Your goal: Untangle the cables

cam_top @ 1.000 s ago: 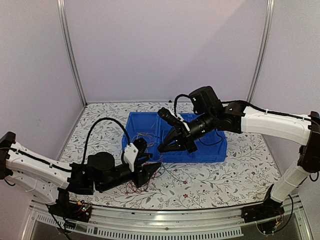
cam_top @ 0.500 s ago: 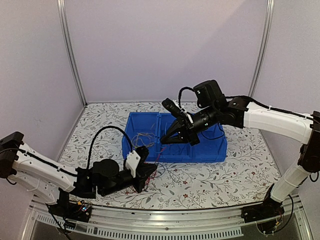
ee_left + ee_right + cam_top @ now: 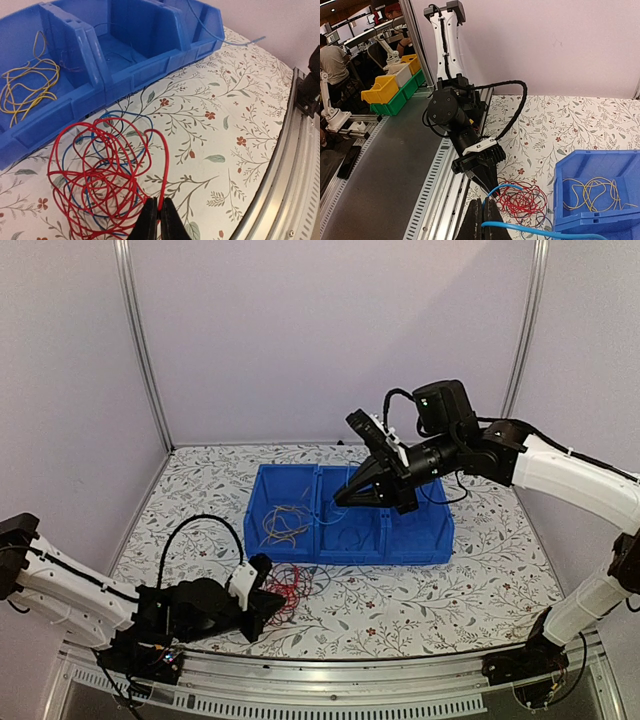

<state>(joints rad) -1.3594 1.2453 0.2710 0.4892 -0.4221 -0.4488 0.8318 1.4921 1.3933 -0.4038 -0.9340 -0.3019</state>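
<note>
Two closed tools set the geometry of the coming move. The left tool (image 3: 160, 207), low over the near left of the floral-patterned desk (image 3: 420, 600), is pinched shut on a red strand of the loopy tangle of thin red and dark blue wires (image 3: 102, 182). That tangle lies on the desk just in front of the blue plastic three-compartment bin (image 3: 75, 107), spreading from the tool's tips to the right and slightly far. The right tool (image 3: 345, 498) is held high over the bin's middle with its jaws closed, and in its wrist view a thin light blue wire (image 3: 520, 229) appears to be nipped at the tips. From that tool the tangle lies down and to the near left, well apart. The line between the two tools thus runs from near left to far right, and any pulling apart is judged to be made along it, the left arm being by far the nearer to the knot. Yellow-tan wires (image 3: 30, 85) are laid in the bin's left compartment.
</note>
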